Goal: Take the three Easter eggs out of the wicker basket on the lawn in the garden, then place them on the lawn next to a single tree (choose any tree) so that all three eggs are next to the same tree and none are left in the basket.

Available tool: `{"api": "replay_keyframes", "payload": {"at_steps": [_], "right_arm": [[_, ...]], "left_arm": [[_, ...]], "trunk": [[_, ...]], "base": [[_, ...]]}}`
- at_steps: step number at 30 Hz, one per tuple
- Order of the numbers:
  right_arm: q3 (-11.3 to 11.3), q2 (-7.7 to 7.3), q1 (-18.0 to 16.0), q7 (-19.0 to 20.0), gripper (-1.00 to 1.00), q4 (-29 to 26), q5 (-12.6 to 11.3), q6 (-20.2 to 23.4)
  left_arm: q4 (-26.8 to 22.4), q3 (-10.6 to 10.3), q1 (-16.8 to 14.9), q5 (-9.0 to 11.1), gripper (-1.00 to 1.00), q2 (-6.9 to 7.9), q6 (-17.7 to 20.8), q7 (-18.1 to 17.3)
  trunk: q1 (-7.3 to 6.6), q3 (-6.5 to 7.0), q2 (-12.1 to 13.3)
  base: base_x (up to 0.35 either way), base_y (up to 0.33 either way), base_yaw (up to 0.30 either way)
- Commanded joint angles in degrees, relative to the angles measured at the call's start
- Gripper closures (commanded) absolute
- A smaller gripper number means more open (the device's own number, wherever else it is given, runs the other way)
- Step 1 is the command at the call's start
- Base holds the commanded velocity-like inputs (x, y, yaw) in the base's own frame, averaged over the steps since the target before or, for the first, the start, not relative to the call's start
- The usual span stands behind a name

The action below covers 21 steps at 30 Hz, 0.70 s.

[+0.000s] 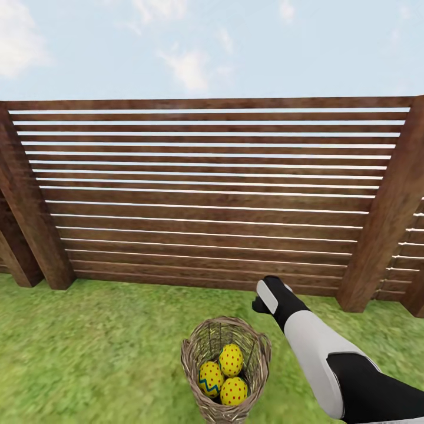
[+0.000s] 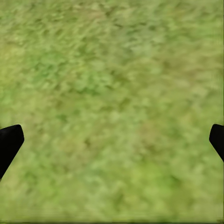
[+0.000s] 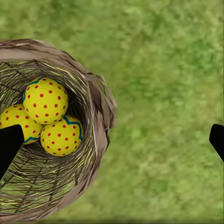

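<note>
- The brown woven wicker basket (image 1: 225,370) stands on the mottled green grass lawn (image 1: 88,353) at the lower centre of the head view, its round rim facing up.
- Three bright yellow Easter eggs with red dots (image 1: 224,377) lie bunched together at the bottom of the basket; the lower-left one carries a blue zigzag band.
- The right arm (image 1: 318,347), white and black, reaches in from the lower right corner, and its dark end sits just above and right of the basket rim.
- In the right wrist view the basket fills the left half, eggs touching each other inside, with bare grass to the right. The right gripper (image 3: 112,140) has its two black fingertips (image 3: 9,144) at opposite edges of the frame, spread wide and holding nothing.
- In the left wrist view the left gripper (image 2: 112,140) is likewise spread wide over plain grass, empty.
- A dark brown slatted wooden fence (image 1: 206,194) with thick posts crosses the middle of the head view, pale blue cloudy sky (image 1: 212,47) above it.
</note>
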Motion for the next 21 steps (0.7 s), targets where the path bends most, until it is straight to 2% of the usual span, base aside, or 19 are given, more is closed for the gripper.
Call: {"api": "replay_keyframes", "payload": {"at_steps": [1, 21], "right_arm": [[-0.08, 0.03, -0.02, -0.47, -1.00, -0.08, -0.47, 0.10], [0.21, 0.04, 0.09, -0.46, -1.00, -0.22, -0.47, -0.13]], "left_arm": [[0.27, -0.01, 0.02, 0.29, -1.00, 0.01, 0.00, -0.03], [0.73, -0.01, -0.27, 0.31, -1.00, 0.04, 0.05, 0.01]], "trunk": [[0.00, -0.05, -0.03], [0.00, -0.04, -0.03]], "base": [[0.000, 0.000, 0.000], [0.000, 0.000, -0.001]]}}
